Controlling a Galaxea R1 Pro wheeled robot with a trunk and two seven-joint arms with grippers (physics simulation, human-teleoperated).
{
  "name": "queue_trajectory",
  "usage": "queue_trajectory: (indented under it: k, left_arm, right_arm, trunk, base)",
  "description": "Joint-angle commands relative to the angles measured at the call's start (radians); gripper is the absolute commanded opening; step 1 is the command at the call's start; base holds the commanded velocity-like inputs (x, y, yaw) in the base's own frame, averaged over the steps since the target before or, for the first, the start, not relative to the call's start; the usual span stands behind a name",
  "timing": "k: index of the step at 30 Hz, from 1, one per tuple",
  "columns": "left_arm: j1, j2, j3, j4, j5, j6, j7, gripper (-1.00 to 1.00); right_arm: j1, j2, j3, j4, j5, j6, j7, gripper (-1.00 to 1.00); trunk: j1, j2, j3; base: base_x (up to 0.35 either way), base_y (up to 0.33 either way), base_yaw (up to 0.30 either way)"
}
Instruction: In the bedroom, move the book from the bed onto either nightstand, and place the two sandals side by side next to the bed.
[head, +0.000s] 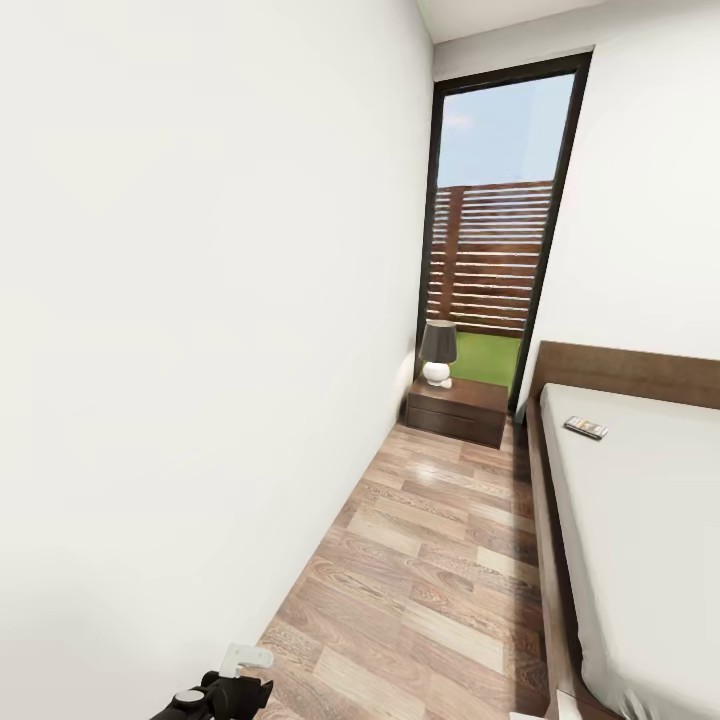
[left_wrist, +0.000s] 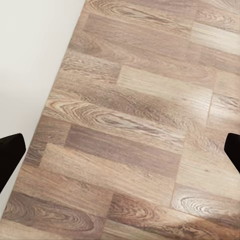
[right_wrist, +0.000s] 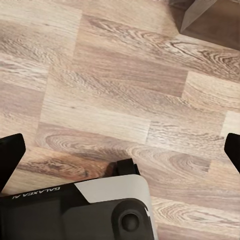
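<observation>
Both grippers are spread wide and carry nothing: the left gripper (left_wrist: 120, 150) shows its two dark fingertips at opposite edges of the left wrist view with only bare plank floor (left_wrist: 135, 115) between them, and the right gripper (right_wrist: 120, 150) stands the same way over the floor, above part of the robot's own base (right_wrist: 95, 210), which fits a robot that is travelling rather than reaching. Taking the bed (head: 640, 520) as the landmark, the bedroom reads as a narrow aisle: a long white wall (head: 200, 300) runs opposite the bed's near side, and the wood floor lies between wall and bed as the only lane to drive along. At the head end of the bed a tall window (head: 495, 230) looks out on a slatted fence and grass. Just beside the bed's headboard corner, under that window, sits the nightstand (head: 458, 410), close enough that it looks the natural place to set things from the bed. A lamp (head: 437, 352) with a dark shade stands on the nightstand toward the wall side, leaving the top nearer the bed bare. The book (head: 586, 428) lies flat on the mattress near the headboard, by the edge facing the aisle, so it is probably reachable from that lane once the robot is alongside.
</observation>
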Motion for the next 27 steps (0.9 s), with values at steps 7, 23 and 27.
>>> queue_trajectory:
  k: [7, 23, 27]
  left_arm:
    - [-0.001, 0.001, -0.008, 0.000, 0.010, -0.001, -0.002, 1.00]
    - [0.000, 0.000, -0.008, 0.000, 0.010, -0.001, -0.002, 1.00]
    - [-0.001, 0.000, -0.008, 0.000, 0.010, -0.001, -0.002, 1.00]
  right_arm:
    - [0.000, 0.001, -0.004, -0.003, -0.008, 0.004, -0.004, 1.00]
    - [0.000, 0.002, -0.004, -0.002, -0.009, 0.005, -0.004, 1.00]
    - [0.000, 0.002, -0.004, -0.001, -0.009, 0.005, -0.004, 1.00]
  trunk:
    - [0.000, -0.001, -0.002]
    - [0.000, -0.001, -0.010]
    - [-0.007, 0.013, -0.005]
  base:
    - [0.000, 0.000, 0.000]
    - [0.000, 0.000, 0.000]
    - [0.000, 0.000, 0.000]
